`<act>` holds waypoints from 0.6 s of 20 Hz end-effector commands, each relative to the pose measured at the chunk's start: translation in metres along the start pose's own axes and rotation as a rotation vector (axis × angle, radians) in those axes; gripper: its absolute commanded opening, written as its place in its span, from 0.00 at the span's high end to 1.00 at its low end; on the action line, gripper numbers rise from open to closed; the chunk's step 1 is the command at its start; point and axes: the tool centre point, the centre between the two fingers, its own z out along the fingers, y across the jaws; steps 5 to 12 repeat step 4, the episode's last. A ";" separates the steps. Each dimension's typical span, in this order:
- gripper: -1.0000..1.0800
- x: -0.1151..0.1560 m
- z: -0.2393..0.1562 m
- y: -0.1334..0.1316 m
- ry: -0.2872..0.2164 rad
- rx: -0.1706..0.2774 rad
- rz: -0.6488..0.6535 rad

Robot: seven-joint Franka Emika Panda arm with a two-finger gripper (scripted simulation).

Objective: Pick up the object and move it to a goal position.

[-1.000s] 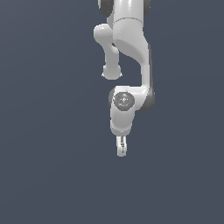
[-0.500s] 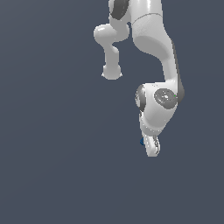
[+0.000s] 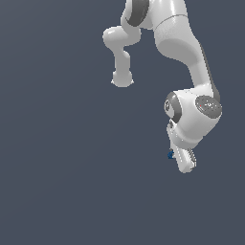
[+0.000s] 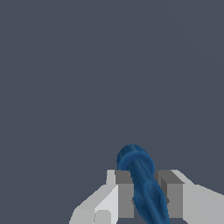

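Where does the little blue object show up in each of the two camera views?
Exterior view: the blue object is a tiny speck at the gripper, on the exterior view's right, below the middle.
Wrist view: it looks large and long, clamped between the two grey fingers.
Shared landmark: the gripper fingers holding it.

My arm (image 3: 191, 72) swung further toward the exterior view's right over the last second, elbow leaning out, gripper (image 3: 184, 162) carried right and tilted off vertical, blue object (image 3: 170, 154) now peeking beside it
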 end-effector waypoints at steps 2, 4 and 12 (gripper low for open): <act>1.00 -0.006 -0.001 -0.002 0.001 0.000 0.002; 1.00 -0.007 -0.001 -0.002 0.001 0.000 0.002; 1.00 -0.007 -0.001 -0.002 0.001 0.000 0.002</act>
